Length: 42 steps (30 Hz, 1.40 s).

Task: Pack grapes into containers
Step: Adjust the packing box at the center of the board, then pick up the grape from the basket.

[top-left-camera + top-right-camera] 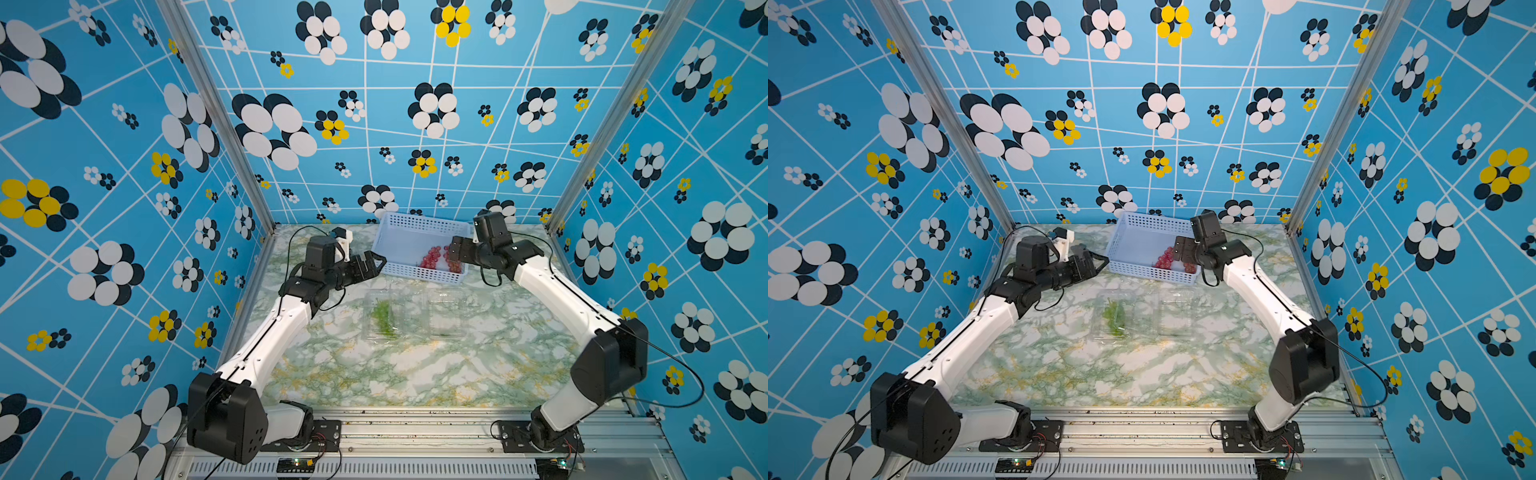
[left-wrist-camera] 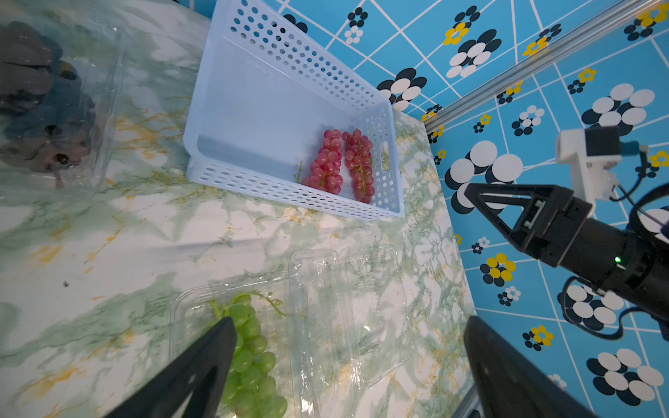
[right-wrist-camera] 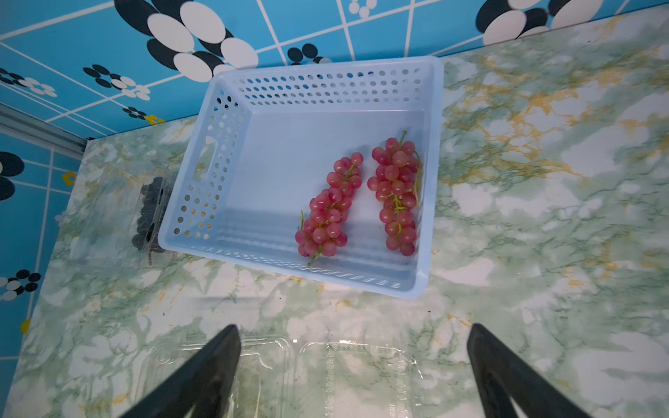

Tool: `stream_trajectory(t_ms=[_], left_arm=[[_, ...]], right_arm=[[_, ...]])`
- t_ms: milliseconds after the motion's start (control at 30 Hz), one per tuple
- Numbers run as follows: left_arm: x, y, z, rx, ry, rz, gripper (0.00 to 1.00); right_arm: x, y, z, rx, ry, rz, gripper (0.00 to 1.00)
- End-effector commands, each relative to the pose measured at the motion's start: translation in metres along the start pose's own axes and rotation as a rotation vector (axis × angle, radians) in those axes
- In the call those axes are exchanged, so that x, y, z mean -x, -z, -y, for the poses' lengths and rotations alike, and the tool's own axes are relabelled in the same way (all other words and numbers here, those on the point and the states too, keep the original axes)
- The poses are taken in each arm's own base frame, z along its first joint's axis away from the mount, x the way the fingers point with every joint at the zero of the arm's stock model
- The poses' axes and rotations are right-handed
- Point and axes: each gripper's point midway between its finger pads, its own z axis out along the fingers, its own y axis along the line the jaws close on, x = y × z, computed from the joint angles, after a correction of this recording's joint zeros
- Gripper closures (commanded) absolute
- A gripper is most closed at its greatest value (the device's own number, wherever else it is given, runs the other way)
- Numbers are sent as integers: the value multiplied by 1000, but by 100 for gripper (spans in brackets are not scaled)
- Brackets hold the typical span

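Observation:
Two red-pink bunches of grapes (image 3: 329, 210) (image 3: 396, 195) lie side by side at one end of the light-blue basket (image 3: 289, 108). My right gripper (image 3: 353, 331) hovers open and empty above that end (image 1: 455, 253). A green bunch (image 1: 383, 318) lies in a clear container (image 2: 188, 311) at mid-table, with an empty clear container (image 1: 446, 316) beside it. A dark bunch (image 3: 148, 213) sits in a third clear container beside the basket. My left gripper (image 2: 347, 325) is open and empty, just off the basket's left end (image 1: 380, 264).
The basket (image 1: 415, 237) stands against the back wall, between the two arms. Patterned blue walls close in the left, right and back of the marble table (image 1: 415, 374). An aluminium rail (image 1: 415, 428) runs along the front edge.

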Motion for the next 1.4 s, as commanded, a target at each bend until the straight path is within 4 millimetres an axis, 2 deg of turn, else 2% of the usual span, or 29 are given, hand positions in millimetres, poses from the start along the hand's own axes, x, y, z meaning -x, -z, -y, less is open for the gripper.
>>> stream_trajectory(t_ms=[0, 167, 333, 500, 600, 800, 1367], left_arm=[[-5, -15, 8, -4, -110, -51, 1], [-14, -40, 23, -19, -268, -114, 1], [-17, -48, 28, -38, -298, -108, 0], [-25, -52, 22, -30, -306, -123, 0], [-28, -52, 25, -40, -332, -114, 0], [-28, -45, 35, -50, -378, -89, 1], [-29, -39, 37, -17, -403, -75, 0]], right_arm=[[-20, -34, -6, -1, -6, -150, 1], [-19, -87, -20, 14, -10, -190, 1], [-26, -128, -25, -2, -14, -254, 1], [-32, -158, -33, 18, -52, -287, 1], [-39, -172, -34, 10, -70, -306, 1], [-47, -186, -28, -26, -91, -314, 1], [-57, -208, -22, -89, -132, -328, 2]])
